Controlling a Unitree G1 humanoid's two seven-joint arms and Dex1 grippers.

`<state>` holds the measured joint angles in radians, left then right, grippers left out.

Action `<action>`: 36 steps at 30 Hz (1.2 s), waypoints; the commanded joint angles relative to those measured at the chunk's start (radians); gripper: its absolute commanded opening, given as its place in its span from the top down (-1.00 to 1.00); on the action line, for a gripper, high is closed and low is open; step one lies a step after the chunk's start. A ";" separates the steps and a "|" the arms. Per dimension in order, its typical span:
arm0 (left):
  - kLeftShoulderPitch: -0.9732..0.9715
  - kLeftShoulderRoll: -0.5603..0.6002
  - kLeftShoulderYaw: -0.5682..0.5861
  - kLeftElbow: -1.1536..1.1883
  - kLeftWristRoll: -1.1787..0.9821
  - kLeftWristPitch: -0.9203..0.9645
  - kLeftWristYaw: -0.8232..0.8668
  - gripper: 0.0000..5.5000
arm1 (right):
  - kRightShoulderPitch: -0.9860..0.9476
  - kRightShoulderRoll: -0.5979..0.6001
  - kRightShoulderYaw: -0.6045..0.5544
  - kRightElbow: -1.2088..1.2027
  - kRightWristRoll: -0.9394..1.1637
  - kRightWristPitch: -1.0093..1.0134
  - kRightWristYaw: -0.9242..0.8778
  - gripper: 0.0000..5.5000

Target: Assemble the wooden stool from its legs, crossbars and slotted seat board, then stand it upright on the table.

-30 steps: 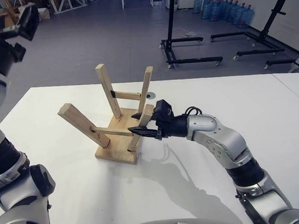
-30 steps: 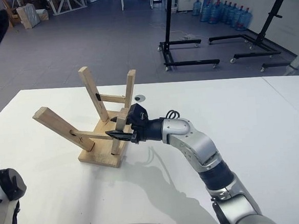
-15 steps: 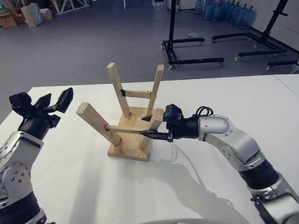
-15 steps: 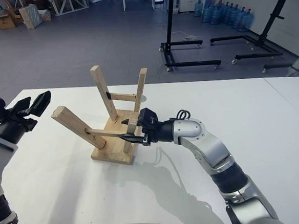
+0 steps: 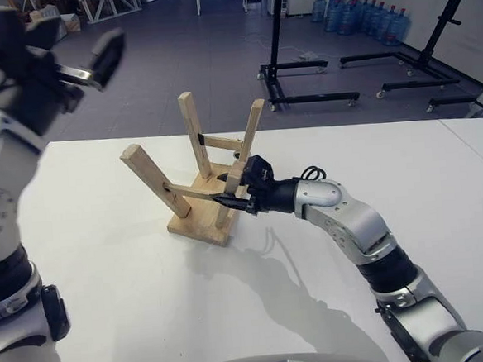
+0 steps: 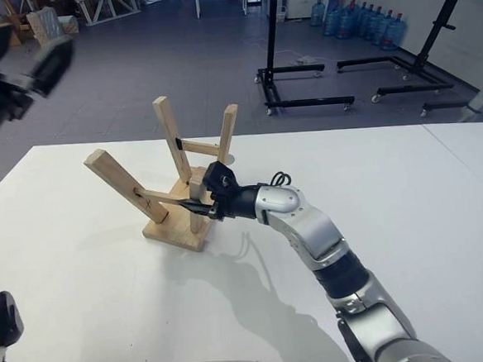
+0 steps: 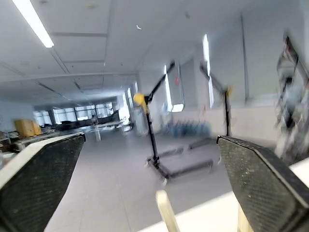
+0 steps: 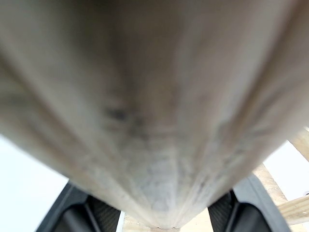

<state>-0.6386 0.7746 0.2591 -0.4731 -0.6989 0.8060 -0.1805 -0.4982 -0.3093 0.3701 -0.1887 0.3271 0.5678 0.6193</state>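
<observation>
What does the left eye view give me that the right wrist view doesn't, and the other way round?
Left eye: the whole stool upside down, seat board on the table, and the left gripper raised, open. Right wrist: the inner faces of its fingers flanking the near leg. Shared: that near leg in the right gripper.

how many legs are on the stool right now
4: splayed leg on the left, two back legs joined by a crossbar, near leg in the right gripper.
</observation>
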 commanded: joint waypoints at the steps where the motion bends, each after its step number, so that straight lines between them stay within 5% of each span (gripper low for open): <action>1: 0.066 0.070 -0.231 -0.008 0.226 -0.075 -0.067 -0.82 | -0.016 0.037 0.036 0.079 -0.065 0.072 -0.051 0.25; 7: 0.189 0.054 -0.412 0.085 0.488 -0.321 -0.174 -0.82 | -0.020 0.065 0.041 0.097 -0.079 0.092 -0.063 0.25; 22: 0.149 -0.040 -0.401 0.210 0.669 -0.489 -0.286 -0.82 | -0.006 0.074 0.042 0.077 -0.076 0.105 -0.052 0.25; 36: 0.390 -0.223 -0.515 0.467 0.794 -0.651 -0.243 -0.82 | 0.025 0.104 0.126 0.170 -0.158 0.094 -0.091 0.25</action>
<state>-0.3236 0.5875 -0.1975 -0.0630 0.0701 0.1273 -0.3874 -0.5361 -0.2033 0.4206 -0.1244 0.2329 0.5962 0.5375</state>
